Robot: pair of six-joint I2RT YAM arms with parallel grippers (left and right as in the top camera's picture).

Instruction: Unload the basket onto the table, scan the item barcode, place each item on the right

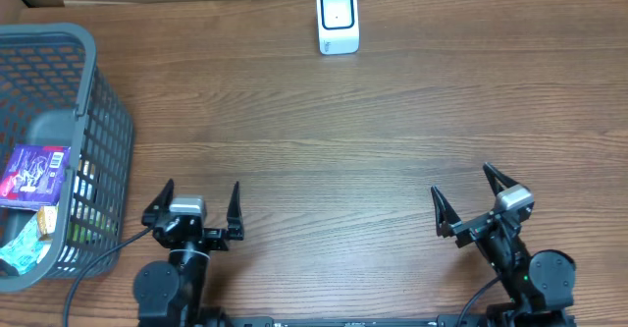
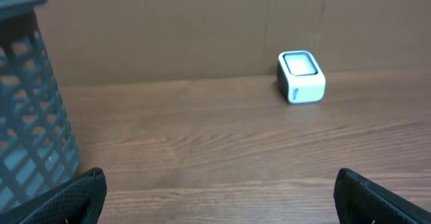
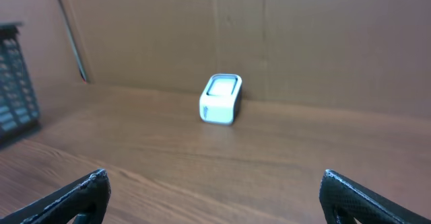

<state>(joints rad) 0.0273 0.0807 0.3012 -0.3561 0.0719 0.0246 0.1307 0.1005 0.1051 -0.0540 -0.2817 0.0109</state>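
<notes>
A small white barcode scanner (image 1: 338,20) with a dark window stands at the back middle of the table, also seen in the left wrist view as the scanner (image 2: 301,77) and in the right wrist view as the scanner (image 3: 221,99). Packaged items lie in the grey basket (image 1: 94,91) at the left, among them a purple packet (image 1: 36,173) with a barcode label. My left gripper (image 1: 199,207) is open near the front edge, right of the basket, with nothing between its fingers. My right gripper (image 1: 474,198) is open at the front right, also empty.
The basket's mesh wall (image 2: 27,109) fills the left of the left wrist view. A brown cardboard wall (image 3: 283,35) runs along the table's back edge behind the scanner. Bare wood tabletop (image 1: 334,150) lies between the grippers and the scanner.
</notes>
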